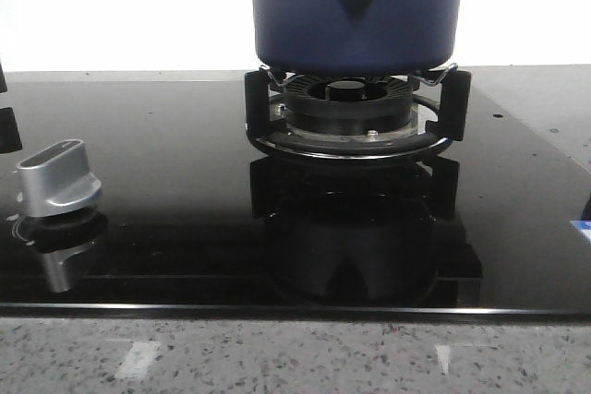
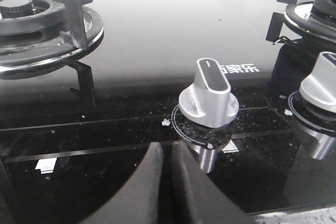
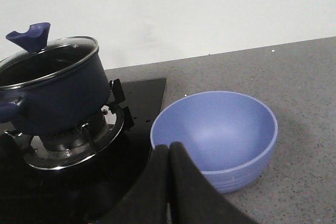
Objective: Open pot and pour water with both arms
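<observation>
Right wrist view shows my right pincer (image 3: pixel 169 153) closed on nothing, like my left pincer (image 2: pixel 167 153), while the pot (image 3: pixel 50 90) sits lidded on its burner beside the bowl (image 3: pixel 215 135), so I judge lid-lifting comes next.

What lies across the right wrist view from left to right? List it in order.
Pot on its burner stand → black glass cooktop edge → blue bowl → grey speckled counter.
</observation>
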`<state>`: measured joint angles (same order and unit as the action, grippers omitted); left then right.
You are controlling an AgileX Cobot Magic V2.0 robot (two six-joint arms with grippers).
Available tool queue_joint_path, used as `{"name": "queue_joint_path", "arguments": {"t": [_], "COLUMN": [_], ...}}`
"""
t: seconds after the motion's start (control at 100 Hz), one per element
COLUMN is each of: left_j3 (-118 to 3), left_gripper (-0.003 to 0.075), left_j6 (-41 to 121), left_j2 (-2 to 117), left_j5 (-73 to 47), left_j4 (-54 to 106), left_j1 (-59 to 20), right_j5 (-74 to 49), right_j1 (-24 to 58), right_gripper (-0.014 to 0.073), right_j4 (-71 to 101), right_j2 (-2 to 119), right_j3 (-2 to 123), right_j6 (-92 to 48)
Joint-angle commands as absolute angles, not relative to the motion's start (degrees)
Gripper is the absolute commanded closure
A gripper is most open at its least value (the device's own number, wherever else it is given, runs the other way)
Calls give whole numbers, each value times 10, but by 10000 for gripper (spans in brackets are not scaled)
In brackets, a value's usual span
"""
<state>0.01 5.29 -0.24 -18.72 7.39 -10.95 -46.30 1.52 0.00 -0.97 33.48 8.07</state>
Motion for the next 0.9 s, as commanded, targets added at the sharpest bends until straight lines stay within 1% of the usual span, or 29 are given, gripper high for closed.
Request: {"name": "queue_joint_path", "arguments": {"t": [0.0, 0.47, 0.68, 0.77, 0.89], "left_j3": [18, 18, 18, 18, 18], "left_gripper": [740, 740, 740, 740, 740], "left_j6": [47, 47, 47, 47, 47], "left_j2": [-18, -18, -18, -18, -18], "left_j5": [-162, -162, -162, -162, -162], "left_j4": [83, 83, 83, 83, 83], "left_j1": [-109, -109, -109, -109, -109], "right_j5": [-420, -420, -415, -375, -252], "right_j1": [15, 15, 6, -10, -40], "right_gripper": [668, 668, 668, 668, 668], "right_j4": [0, 0, -5, -3, 15], "right_j2": [-8, -8, -16, -16, -16], "right_j3": [346, 343, 296, 251, 169], "right_j6": [75, 75, 75, 75, 75]}}
